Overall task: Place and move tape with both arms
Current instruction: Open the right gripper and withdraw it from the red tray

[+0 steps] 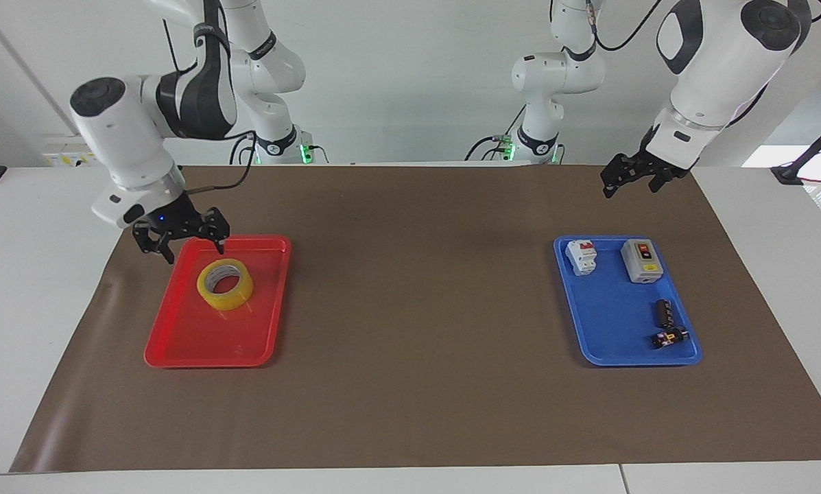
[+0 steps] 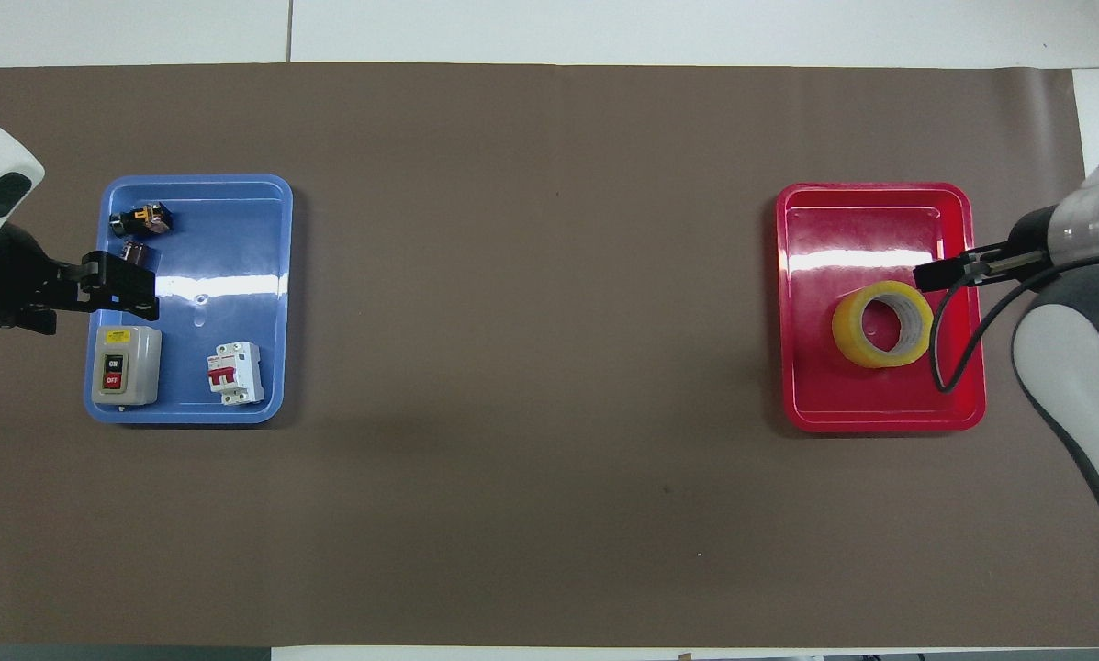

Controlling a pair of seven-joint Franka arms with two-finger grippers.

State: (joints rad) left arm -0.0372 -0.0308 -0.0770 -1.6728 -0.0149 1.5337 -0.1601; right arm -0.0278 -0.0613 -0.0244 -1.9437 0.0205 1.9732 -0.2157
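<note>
- The tape [image 1: 224, 284] lies flat, hole up, in the red tray [image 1: 177, 358]. It sits in the upper half of that tray in the facing view, in the middle band of the frame at the right arm's end of the surface.
- I judge it light and stiff. The pale cardboard core should hold its shape, but the glossy yellow outer wrap looks slick, so squeezing across the outside could let it slip.
- I would take it through the wall of the ring, one finger in the hole and one outside, on the part of the rim nearest the claw.
- The right claw [image 1: 187, 248] hangs over the tray's upper edge, just above the roll and clear of it, with its fingers spread wide and nothing between them.
- The left claw [image 1: 628, 186] waits in the air over the brown mat [image 1: 417, 309] in the upper part of the frame. It is above the blue tray [image 1: 588, 358], and its fingers look apart and empty.
- That tray holds a circuit breaker [image 1: 581, 256], an on/off switch box [image 1: 641, 261] and two small dark parts.
- The facing view gives me height, showing the gap between the right claw and the roll.
- The overhead view flattens that, so the right claw [image 2: 935, 272] seems almost to brush the tape [image 2: 882, 323].
- The overhead view does show the roll well inside the tray walls [image 2: 880, 425], and it puts the left claw [image 2: 127, 289] over the blue tray's edge.
</note>
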